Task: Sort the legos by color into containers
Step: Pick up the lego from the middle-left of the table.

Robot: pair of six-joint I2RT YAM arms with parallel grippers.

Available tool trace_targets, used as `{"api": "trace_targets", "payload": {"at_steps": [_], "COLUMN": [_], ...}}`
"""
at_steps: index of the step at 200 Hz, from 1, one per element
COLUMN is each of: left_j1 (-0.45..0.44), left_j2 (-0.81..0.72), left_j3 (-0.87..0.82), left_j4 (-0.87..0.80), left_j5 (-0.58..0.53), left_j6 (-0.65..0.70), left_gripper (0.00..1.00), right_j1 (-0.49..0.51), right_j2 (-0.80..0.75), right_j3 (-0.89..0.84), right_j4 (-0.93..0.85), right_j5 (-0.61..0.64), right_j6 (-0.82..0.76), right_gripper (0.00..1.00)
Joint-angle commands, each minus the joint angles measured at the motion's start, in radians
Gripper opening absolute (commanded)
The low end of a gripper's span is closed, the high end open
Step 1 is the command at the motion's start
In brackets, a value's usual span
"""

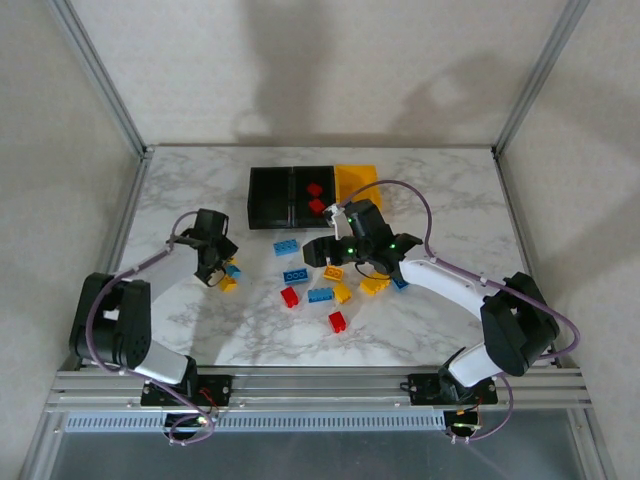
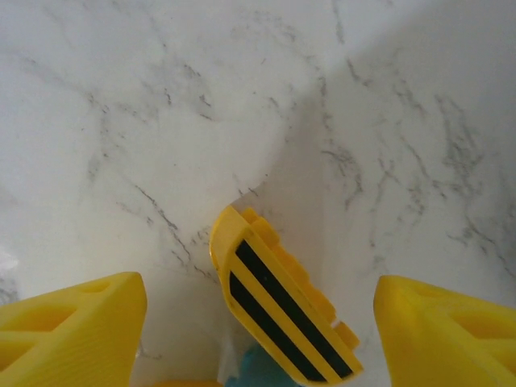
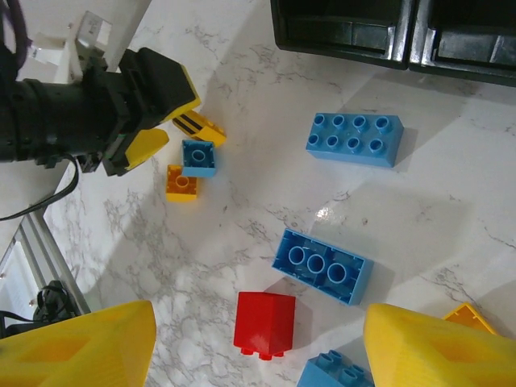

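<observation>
Marble tabletop (image 1: 180, 190). Right arm (image 1: 450, 285): elbow folded at near right, forearm reaching left to centre. Left arm (image 1: 150, 265): elbow at near left, forearm slanting forward-right. Bins (image 1: 270, 195) in a row at far centre, two red bricks (image 1: 315, 190) in the middle one. Right claw (image 3: 260, 313) apart, over a red brick (image 3: 264, 322) among loose legos (image 1: 320, 294). Left claw (image 2: 260, 294) apart, a striped yellow brick (image 2: 278, 314) tilted between its fingers, ungripped.
</observation>
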Motion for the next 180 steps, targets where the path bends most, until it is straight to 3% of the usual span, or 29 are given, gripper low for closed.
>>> {"api": "trace_targets", "payload": {"at_steps": [1,70,84,101,125,180], "left_j1": [0.016,0.038,0.043,0.043,0.042,0.041], "left_j2": [0.031,0.096,0.093,0.091,0.103,0.122], "left_j3": [0.038,0.077,0.073,0.067,0.055,0.064], "left_j4": [0.025,0.028,0.029,0.037,0.051,0.055], "left_j5": [-0.008,0.014,0.023,0.032,0.047,0.074], "left_j6": [0.012,0.045,0.045,0.045,0.043,0.053], "left_gripper": [0.70,0.39,0.40,0.47,0.46,0.23], "right_j1": [0.004,0.005,0.004,0.004,0.001,0.001], "right_j2": [0.006,0.026,0.031,0.035,0.040,0.030], "right_j3": [0.035,0.045,0.046,0.049,0.053,0.041], "right_j4": [-0.013,-0.019,-0.019,-0.021,-0.024,-0.029], "right_j5": [0.020,0.035,0.036,0.039,0.045,0.061], "right_j6": [-0.019,-0.021,-0.020,-0.021,-0.019,-0.013], "right_gripper": [0.69,0.68,0.68,0.68,0.68,0.68]}}
